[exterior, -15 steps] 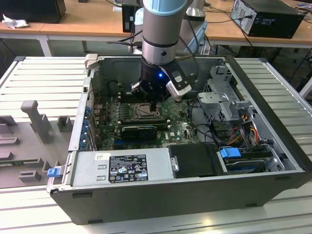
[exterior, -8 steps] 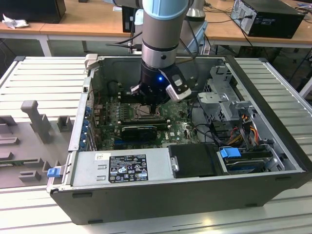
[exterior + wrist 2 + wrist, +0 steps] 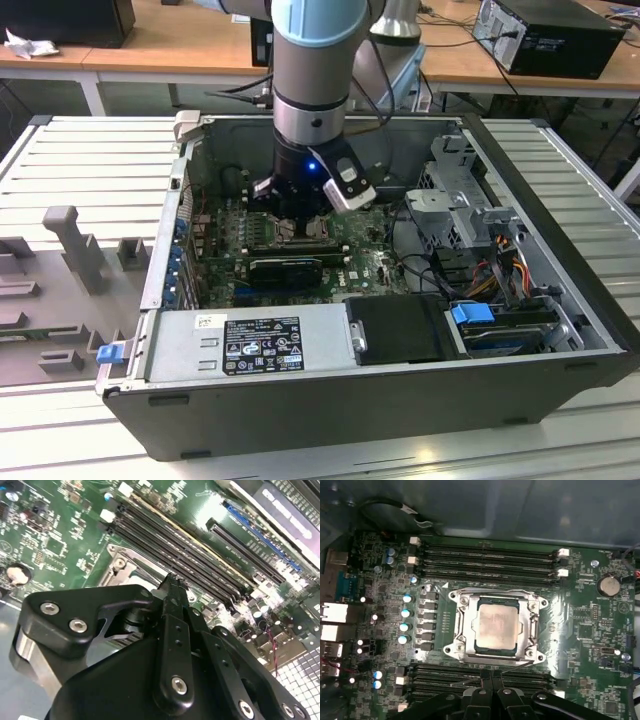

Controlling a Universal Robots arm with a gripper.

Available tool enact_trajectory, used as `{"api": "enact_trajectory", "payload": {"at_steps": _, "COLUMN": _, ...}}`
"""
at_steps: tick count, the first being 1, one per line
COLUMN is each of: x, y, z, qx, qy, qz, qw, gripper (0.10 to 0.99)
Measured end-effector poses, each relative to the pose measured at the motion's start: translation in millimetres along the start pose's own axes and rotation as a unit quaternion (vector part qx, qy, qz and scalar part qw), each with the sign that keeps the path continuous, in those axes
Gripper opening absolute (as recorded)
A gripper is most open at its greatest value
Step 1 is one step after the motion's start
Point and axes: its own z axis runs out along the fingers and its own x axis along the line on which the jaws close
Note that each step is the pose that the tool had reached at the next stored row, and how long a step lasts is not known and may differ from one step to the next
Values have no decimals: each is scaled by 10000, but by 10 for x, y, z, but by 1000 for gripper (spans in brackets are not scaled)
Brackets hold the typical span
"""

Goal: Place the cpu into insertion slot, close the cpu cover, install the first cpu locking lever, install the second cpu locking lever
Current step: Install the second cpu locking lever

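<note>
In the first wrist view the pale square cpu (image 3: 495, 625) lies seated in the insertion slot (image 3: 535, 655) on the green motherboard (image 3: 580, 620). The dull metal cpu cover (image 3: 465, 626) lies flat around it, the chip showing through its window. One thin wire lever (image 3: 485, 590) runs along the far side of the socket. Another wire lever (image 3: 517, 664) slants from the near corner toward my fingertips. My gripper (image 3: 491, 676) hovers just at that near edge, fingers pressed together. In the second wrist view the gripper (image 3: 172, 581) points at a socket corner (image 3: 122, 565). The exterior view has the gripper (image 3: 300, 228) low over the board.
Rows of black memory slots (image 3: 485, 555) flank the socket on both sides. A long black card (image 3: 285, 268) lies just in front of the gripper in the exterior view. The power supply (image 3: 250, 345), drive cage (image 3: 450, 190) and cables (image 3: 490, 270) crowd the case, whose walls (image 3: 165, 240) surround the board.
</note>
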Motion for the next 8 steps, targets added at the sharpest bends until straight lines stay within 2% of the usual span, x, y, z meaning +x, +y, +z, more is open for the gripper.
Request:
{"api": "enact_trajectory", "payload": {"at_steps": 5, "x": 29, "y": -7, "z": 84, "qx": -10, "qy": 18, "qz": 2, "qw": 10000, "gripper": 106}}
{"api": "enact_trajectory", "payload": {"at_steps": 8, "x": 125, "y": -38, "z": 94, "qx": -184, "qy": 5, "qz": 0, "qw": 9998, "gripper": 106}}
